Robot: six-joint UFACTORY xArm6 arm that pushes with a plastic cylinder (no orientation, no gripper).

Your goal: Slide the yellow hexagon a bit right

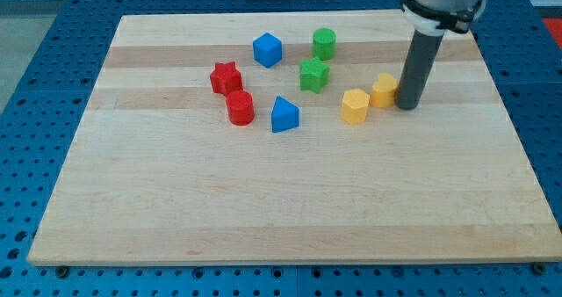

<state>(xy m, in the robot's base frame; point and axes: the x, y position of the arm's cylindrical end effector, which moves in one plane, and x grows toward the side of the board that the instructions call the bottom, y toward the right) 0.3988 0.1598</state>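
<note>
Yellow hexagon (355,106) sits left of our tip (406,106), beyond a second yellow block (384,90) touching the rod, which has no fingers to open; it looks light, rigid, likely slippery, so we push its left face.

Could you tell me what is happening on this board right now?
A robot arm with a dark rod is working on a wooden board of coloured blocks. My tip sits on the right side of the two yellow blocks, right beside the yellow block nearest it; contact is unclear. The yellow hexagon lies just left of that one. To push the hexagon right, the tip would probably need to get to its left first.
</note>
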